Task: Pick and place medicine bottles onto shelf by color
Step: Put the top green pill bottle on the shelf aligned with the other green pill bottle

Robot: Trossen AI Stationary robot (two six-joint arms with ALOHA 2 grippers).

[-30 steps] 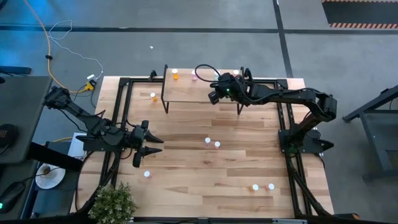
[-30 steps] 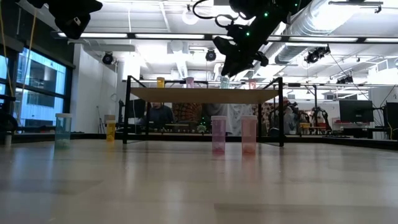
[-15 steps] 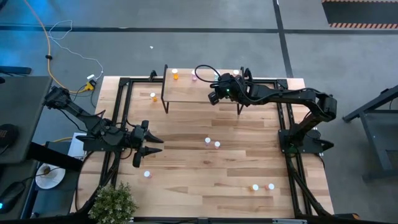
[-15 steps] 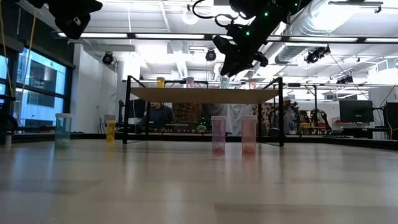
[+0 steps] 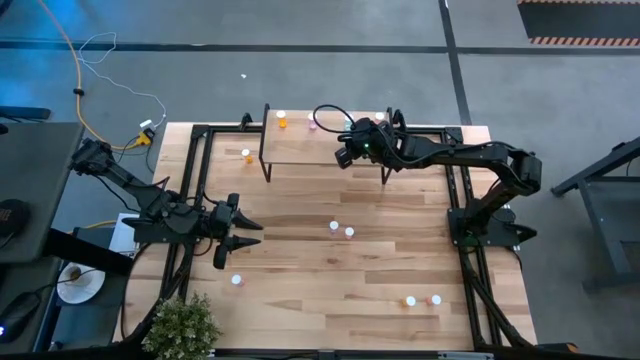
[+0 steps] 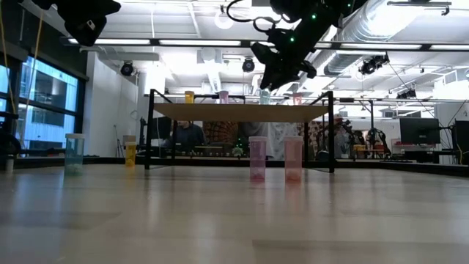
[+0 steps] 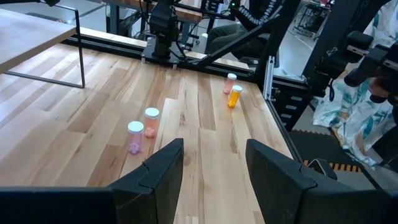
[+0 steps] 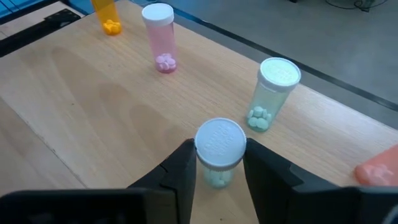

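Right now the right gripper (image 8: 216, 165) is up over the shelf (image 8: 93, 106), a flat little board of pale, smooth wood on thin black legs. Its two dark fingers (image 8: 180, 171) sit on both sides of a small round teal bottle (image 8: 219, 152) with a white cap. The bottle stands up straight on the shelf. The fingers are very close to it, but I cannot tell if they are squeezing it or have let go.

Just beside it stands a second teal bottle (image 8: 272, 93), see-through, with little pills at the bottom. Farther along the shelf stand a pink bottle (image 8: 160, 38) and an orange bottle (image 8: 107, 15), both upright. A bit of something red (image 8: 378, 167) shows at the shelf's edge.

From above, the right arm (image 5: 455, 155) stretches out long from its base and reaches across to the shelf at the far side of the big table (image 5: 300, 280), which is made of light wood strips.

The left gripper (image 7: 211, 165) is held up high near the left edge of the table, well apart from the shelf. Its fingers are spread open and hold nothing. Ahead of it two pink bottles (image 7: 143, 127) stand close together on the table. Farther off are an orange bottle on the table (image 7: 234, 96) and a reddish bottle (image 7: 229, 82) near it.
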